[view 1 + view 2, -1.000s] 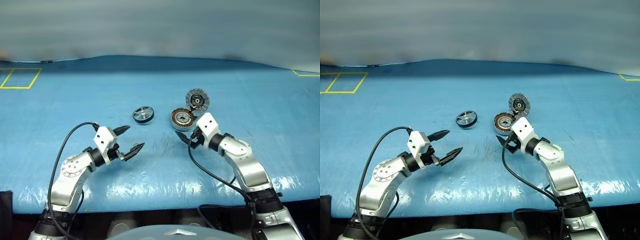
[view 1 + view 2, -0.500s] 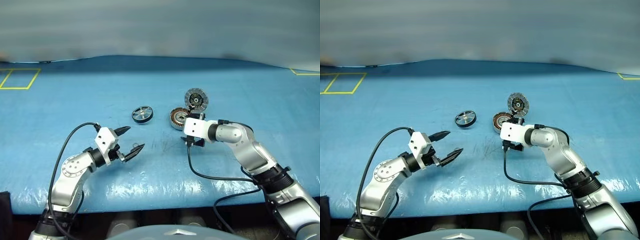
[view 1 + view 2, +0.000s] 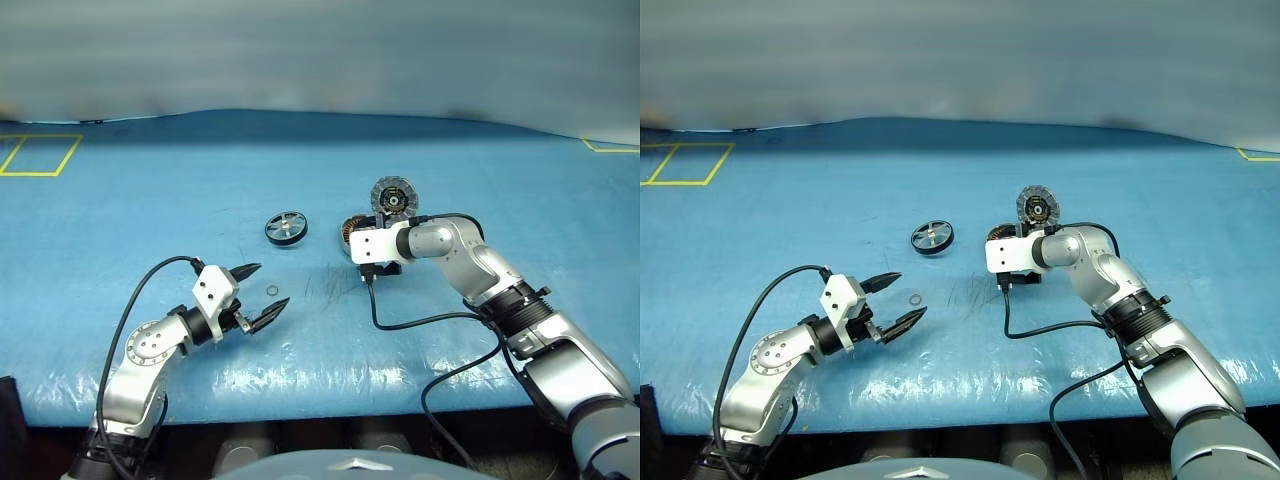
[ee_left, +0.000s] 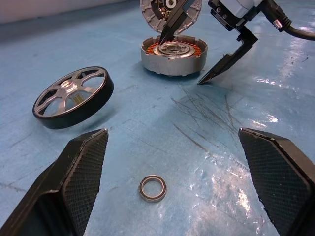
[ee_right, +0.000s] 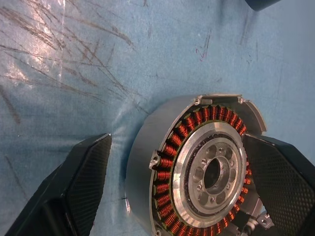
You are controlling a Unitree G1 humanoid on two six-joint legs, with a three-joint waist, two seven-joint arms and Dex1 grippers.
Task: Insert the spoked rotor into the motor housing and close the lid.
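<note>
Motor housing (image 5: 192, 172) sits open on the blue table (image 3: 150, 200), copper windings up. Right gripper (image 4: 189, 59) straddles it, fingers spread wide, one over the windings and one just outside the wall, gripping nothing. Lid (image 3: 393, 196) leans tilted against the housing's far side. Spoked rotor (image 4: 74, 96) lies flat, left of the housing, apart. Left gripper (image 3: 258, 293) hovers nearer the robot, fingers spread, empty; small metal ring (image 4: 152, 188) lies between them.

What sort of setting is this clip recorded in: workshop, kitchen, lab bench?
Probably a lab or test bench for assembly practice: a table under a scuffed blue cover with yellow taped squares, and loose motor parts on it, a motor housing, a spoked rotor and a small ring.
</note>
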